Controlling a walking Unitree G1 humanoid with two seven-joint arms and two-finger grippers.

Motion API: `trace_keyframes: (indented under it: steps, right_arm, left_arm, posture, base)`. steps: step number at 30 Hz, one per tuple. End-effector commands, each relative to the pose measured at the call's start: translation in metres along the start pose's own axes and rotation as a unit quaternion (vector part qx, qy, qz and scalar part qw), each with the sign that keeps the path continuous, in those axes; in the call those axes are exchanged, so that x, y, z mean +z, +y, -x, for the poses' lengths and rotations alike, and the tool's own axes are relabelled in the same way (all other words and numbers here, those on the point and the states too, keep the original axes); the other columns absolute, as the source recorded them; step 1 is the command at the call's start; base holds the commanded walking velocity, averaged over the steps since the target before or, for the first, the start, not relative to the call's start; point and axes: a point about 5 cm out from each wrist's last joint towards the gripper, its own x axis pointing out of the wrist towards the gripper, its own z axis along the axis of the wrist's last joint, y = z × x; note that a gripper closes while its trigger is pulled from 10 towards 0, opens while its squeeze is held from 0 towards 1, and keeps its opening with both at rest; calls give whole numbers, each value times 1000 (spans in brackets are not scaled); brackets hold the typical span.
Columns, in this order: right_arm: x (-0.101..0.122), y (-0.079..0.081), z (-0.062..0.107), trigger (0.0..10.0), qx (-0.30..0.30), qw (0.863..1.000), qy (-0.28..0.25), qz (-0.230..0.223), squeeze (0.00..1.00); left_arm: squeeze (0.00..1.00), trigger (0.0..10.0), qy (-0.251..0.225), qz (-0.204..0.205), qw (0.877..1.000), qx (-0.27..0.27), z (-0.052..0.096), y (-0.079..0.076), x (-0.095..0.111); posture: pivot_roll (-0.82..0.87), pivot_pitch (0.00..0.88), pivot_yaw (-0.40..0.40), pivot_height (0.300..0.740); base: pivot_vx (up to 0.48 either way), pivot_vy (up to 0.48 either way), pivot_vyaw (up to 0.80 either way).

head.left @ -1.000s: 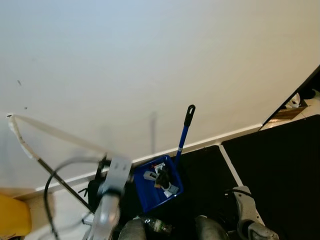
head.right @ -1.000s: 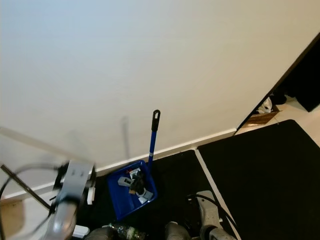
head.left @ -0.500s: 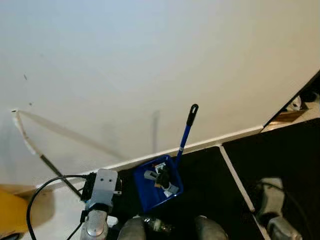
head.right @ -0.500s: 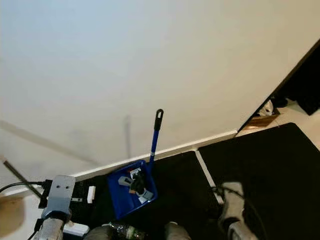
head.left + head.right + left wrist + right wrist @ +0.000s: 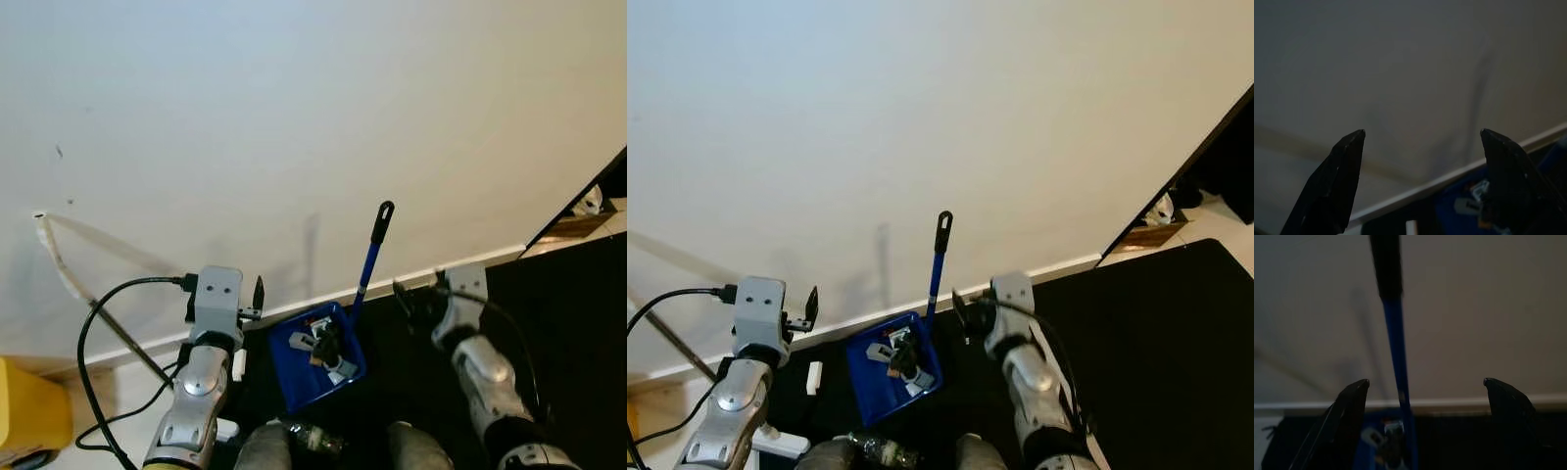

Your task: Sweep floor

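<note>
The right gripper [image 5: 1425, 387], fingers spread, faces the wall [image 5: 1474, 308]; the dustpan [image 5: 1381, 440] handle [image 5: 1393, 333] rises between them.

Dustpan [image 5: 315, 354] against wall [image 5: 294, 117], debris [image 5: 323, 348] inside, handle [image 5: 372, 250] upright

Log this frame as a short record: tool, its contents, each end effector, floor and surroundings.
tool: blue dustpan with upright handle, by the wall
contents: grey and dark scraps, not identifiable
left end effector: open, raised left of the dustpan, holding nothing
right end effector: open, aimed at the handle, which stands beyond its fingertips, not gripped
floor: black mat; white baseboard
other: yellow object at far left; bottle near the robot's feet
</note>
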Motion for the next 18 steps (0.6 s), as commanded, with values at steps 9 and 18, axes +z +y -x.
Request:
trace_keyframes:
  steps: [9,18]
  right_arm:
    - [-11,1,-1,10000,-10,999,45,28,0]
    - [-13,2,-3,10000,-8,998,55,10,0]
  left_arm:
    - [0,10000,82,-40,996,9,6,-9,-41]
    - [0,10000,103,-59,993,23,1,-8,-56]
  posture:
    - [51,78,-38,740]
    - [25,66,-39,740]
  base:
    - [0,0,0]
    - [0,0,0]
